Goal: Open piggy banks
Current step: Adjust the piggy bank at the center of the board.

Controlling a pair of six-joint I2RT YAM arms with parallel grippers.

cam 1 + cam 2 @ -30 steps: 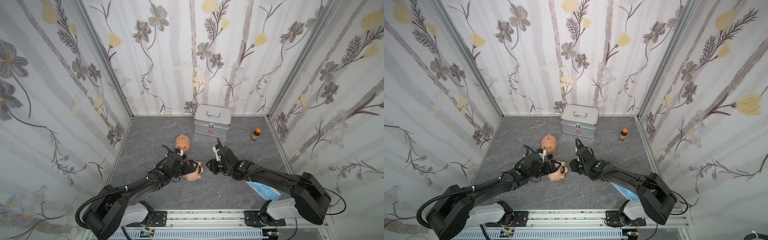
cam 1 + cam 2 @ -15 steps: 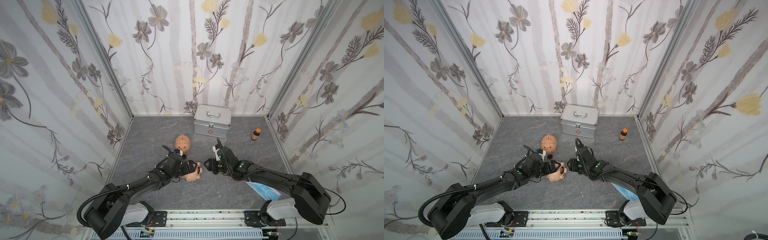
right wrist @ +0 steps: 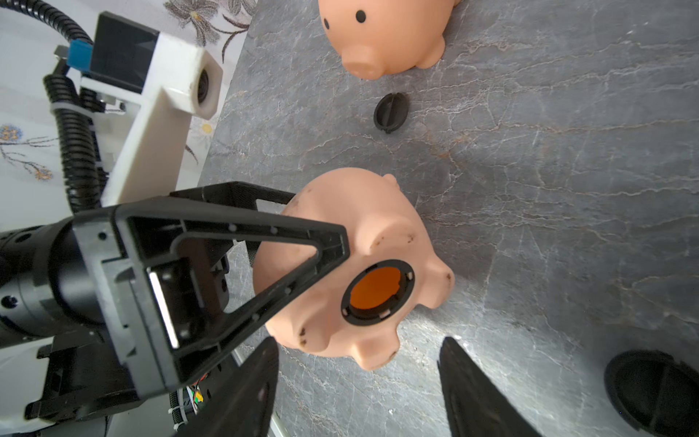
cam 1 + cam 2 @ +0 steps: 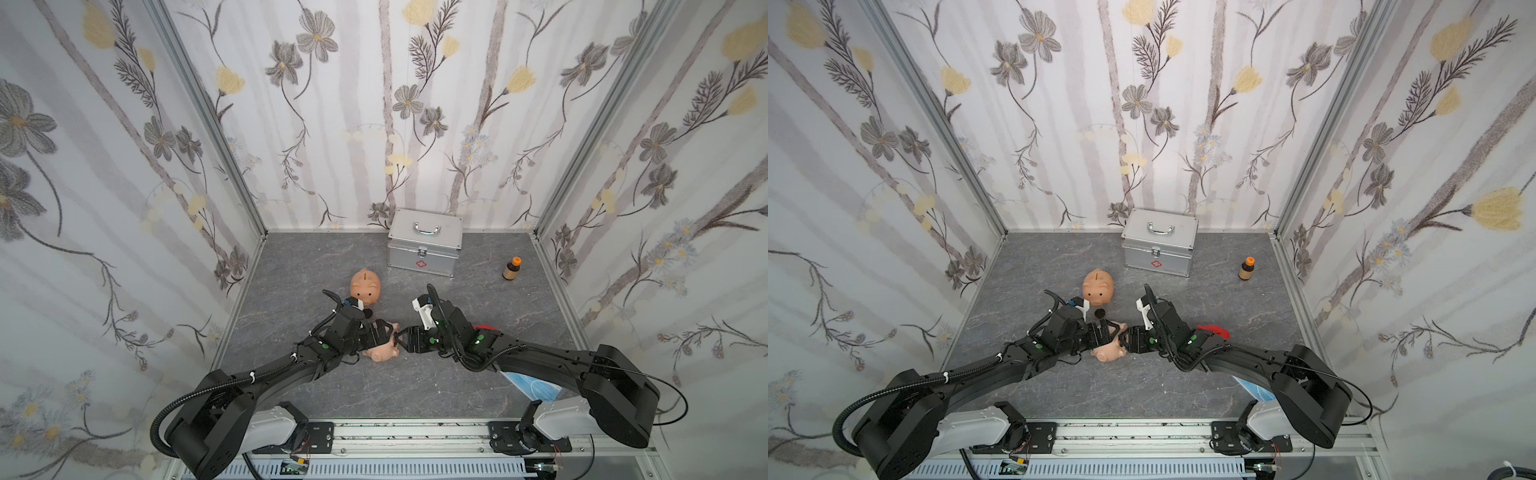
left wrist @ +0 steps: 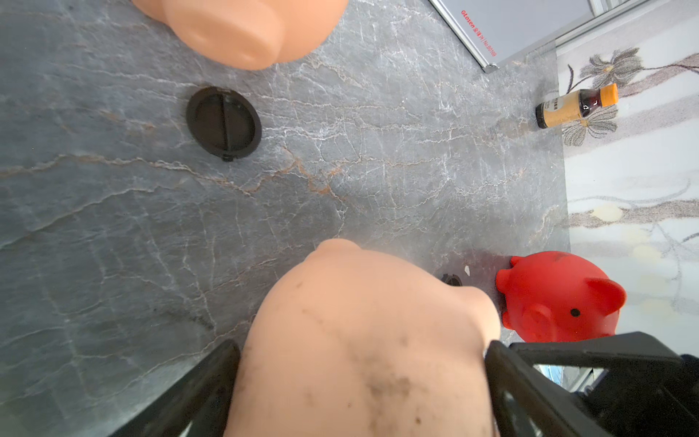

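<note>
Left gripper [image 5: 361,352] fingers pinch a tipped peach piggy bank [image 3: 378,227], its plug hole [image 3: 378,289] open; right gripper [image 3: 359,344] fingers spread, empty.

Grey tabletop [image 4: 291,266] carries peach piggy bank [image 4: 365,286], red piggy bank [image 5: 559,299], plugs [image 5: 224,123], case [image 4: 424,243], bottle [image 4: 512,268].

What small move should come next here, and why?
Probably the right claw should move in to the held peach pig. Its belly hole is already open, and a black plug lies on the table beside the open, empty right claw.
</note>
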